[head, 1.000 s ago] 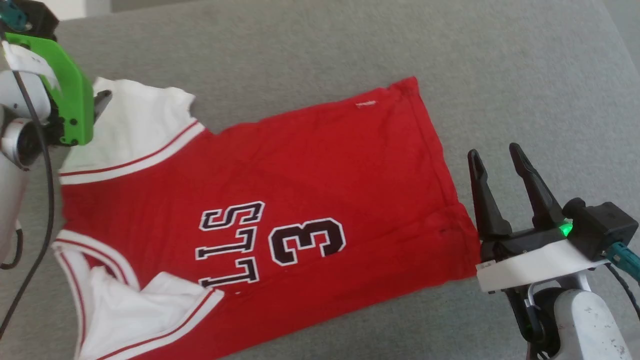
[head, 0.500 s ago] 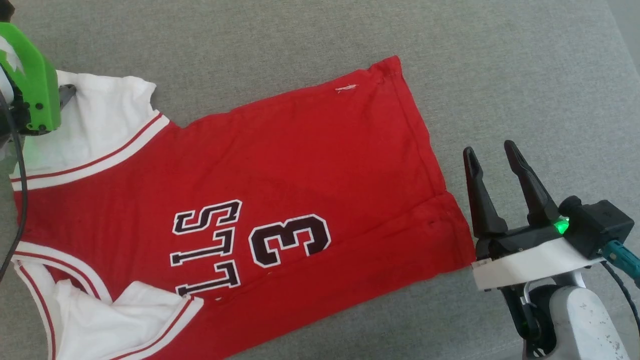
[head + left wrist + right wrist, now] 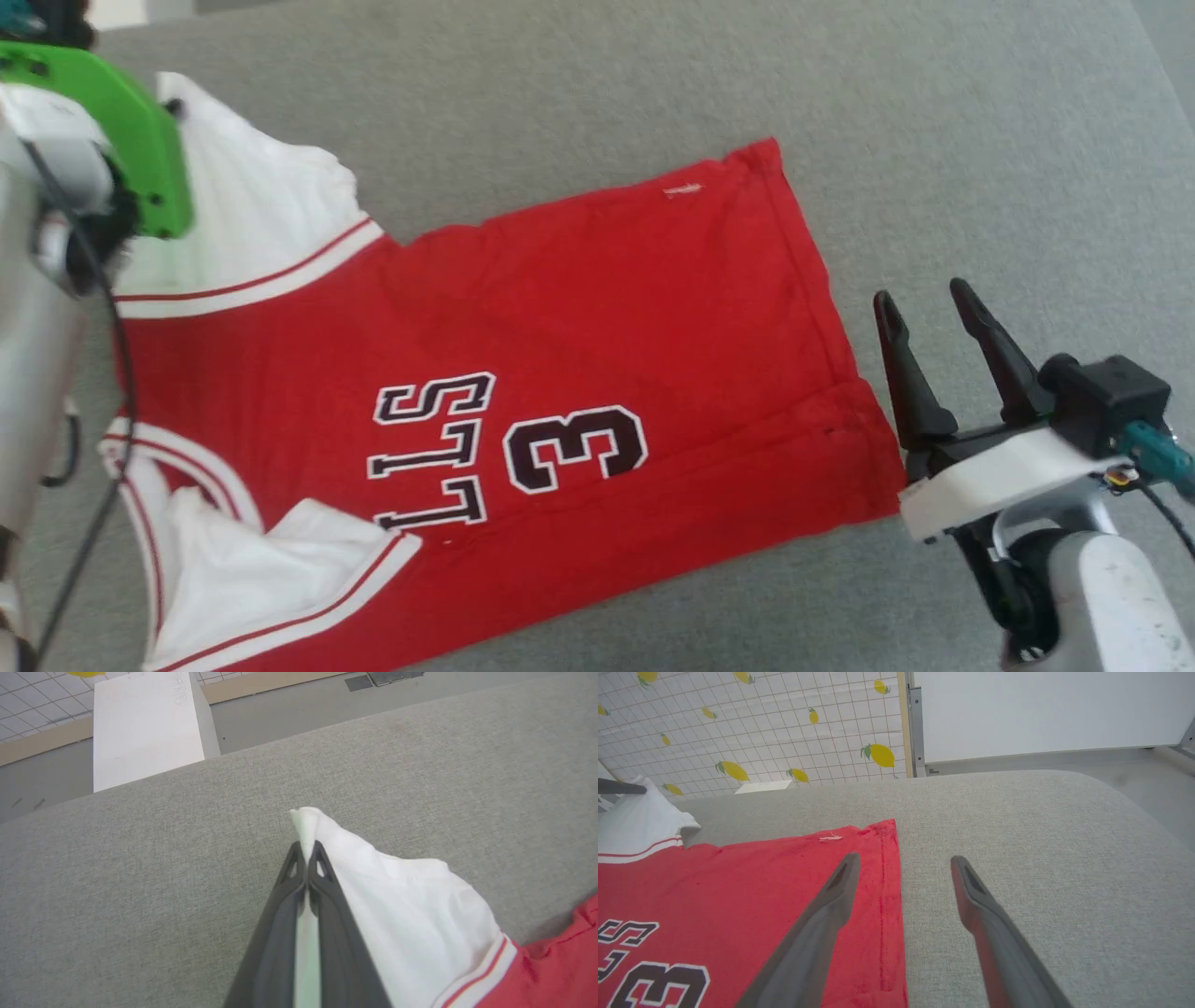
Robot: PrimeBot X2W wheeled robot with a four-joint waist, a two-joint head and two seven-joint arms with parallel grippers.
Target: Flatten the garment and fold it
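**Item:** red soft-fabric shirt with white short sleeves, striped red-and-white trim and a black-and-white chest graphic.

**Location:** it lies face up on a grey woven upholstered surface, which runs under the shirt and beyond it on every side.

**Condition:** the body is mostly flat. The sleeve at the shirt's near collar end is crumpled and partly folded over itself. The sleeve at its far collar end is raised to a peak.

**Handling, as we judge it:** light, limp and not fragile. It has no stiffness, so any part we lift will sag and trail. The woven surface under the shirt likely drags on it, so pulls should be slow and low. The best holds are the double-layered edges: sleeve tips, shoulder seams and the corners of the stitched hem.

**Left gripper**: at the tip of the shirt's far sleeve. Its fingers are pressed together, with white cloth pinched between them.

**Right gripper**: just beside the shirt's hem, near its lower corner. Its fingers are spread apart and hold nothing, and one finger overlaps the red body in the right wrist view.
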